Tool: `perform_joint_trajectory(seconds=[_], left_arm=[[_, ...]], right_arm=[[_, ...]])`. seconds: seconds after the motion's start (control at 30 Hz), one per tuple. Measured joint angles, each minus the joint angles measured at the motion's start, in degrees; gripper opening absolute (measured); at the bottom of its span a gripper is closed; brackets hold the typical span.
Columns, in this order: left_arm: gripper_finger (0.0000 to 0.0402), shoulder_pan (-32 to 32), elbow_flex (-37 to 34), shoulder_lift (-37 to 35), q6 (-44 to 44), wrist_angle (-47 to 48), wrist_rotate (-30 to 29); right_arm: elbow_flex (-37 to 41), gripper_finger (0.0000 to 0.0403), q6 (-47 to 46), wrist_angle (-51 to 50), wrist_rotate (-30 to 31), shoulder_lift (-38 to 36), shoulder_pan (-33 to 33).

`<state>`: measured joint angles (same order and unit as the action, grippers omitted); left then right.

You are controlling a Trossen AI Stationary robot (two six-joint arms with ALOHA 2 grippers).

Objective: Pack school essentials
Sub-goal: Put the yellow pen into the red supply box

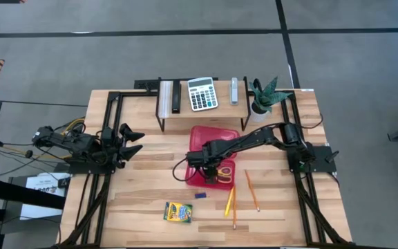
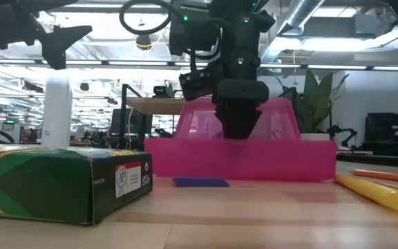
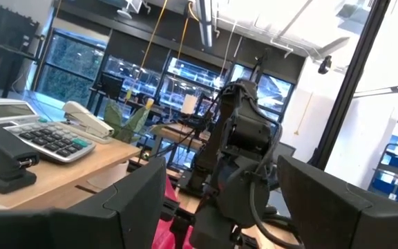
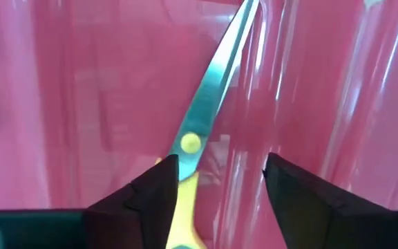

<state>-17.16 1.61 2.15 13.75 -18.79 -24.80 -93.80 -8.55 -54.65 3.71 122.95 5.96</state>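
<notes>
Right end effector (image 1: 211, 170) hangs low inside the red translucent case (image 1: 215, 135) near the middle of the worktop (image 1: 144, 200); its fingers (image 4: 159, 190) stand apart, and the scissors (image 4: 200, 128) lie on the case floor with one finger touching the handle near the pivot. From above, only the yellow handles (image 1: 224, 175) peek out beside the arm; the blades are covered by it. In the low view the case wall hides the fingertips, so the scissors cannot be made out there.

Outside the case, toward the worktop's front edge, lie the small blue eraser (image 1: 200, 195), the crayon box (image 1: 177, 211), a yellow pencil (image 1: 229, 200) and an orange pencil (image 1: 252, 190), apart from one another; a third thin pencil near the yellow one is hard to tell apart.

Left end effector (image 1: 131, 142) waits at the left side, raised, fingers wide apart. On the back shelf (image 1: 199, 113) sit a calculator (image 1: 202, 93) and a stapler (image 1: 234, 90), with a potted plant (image 1: 263, 97) beside them.
</notes>
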Motion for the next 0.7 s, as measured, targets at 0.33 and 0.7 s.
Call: perform_joint_trajectory(seconds=[0.33, 0.7], left_arm=[[0.0263, 0.02, 0.00, 0.00, -0.02, 0.11, 0.01], [0.0263, 0.02, 0.02, 0.00, -0.98, 0.09, 0.01]], right_arm=[[-7.31, 0.0249, -2.44, -6.89, 0.75, 0.03, 1.91], [-11.21, 0.0249, -4.64, -3.78, -2.06, 0.01, 14.38]])
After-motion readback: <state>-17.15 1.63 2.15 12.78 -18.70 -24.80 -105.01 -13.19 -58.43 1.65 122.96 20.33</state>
